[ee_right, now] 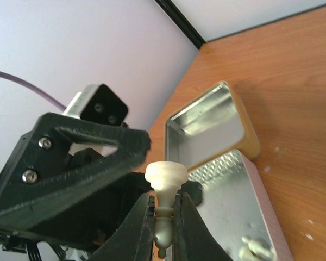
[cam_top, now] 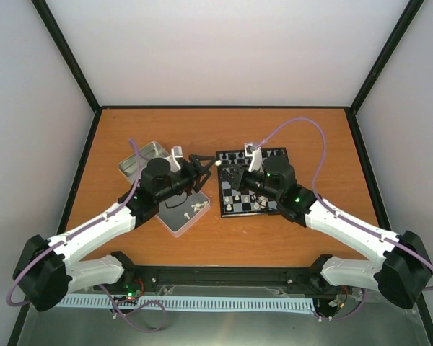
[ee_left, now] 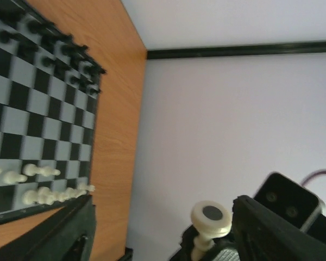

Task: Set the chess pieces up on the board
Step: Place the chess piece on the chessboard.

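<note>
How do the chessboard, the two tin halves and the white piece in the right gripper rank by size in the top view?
1. Chessboard.
2. Far tin half and near tin half: alike, both partly hidden by the left arm, so unranked.
3. White piece, by far smallest.

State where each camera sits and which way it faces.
Top external: above and behind the bases, looking down on the table; the left arm and right arm show.
Left wrist: on the left arm, facing across the board to the wall; both own fingers show.
Right wrist: on the right arm, facing the tin; its jaws grip a white piece.
Shared: both wrist views show that piece.
</note>
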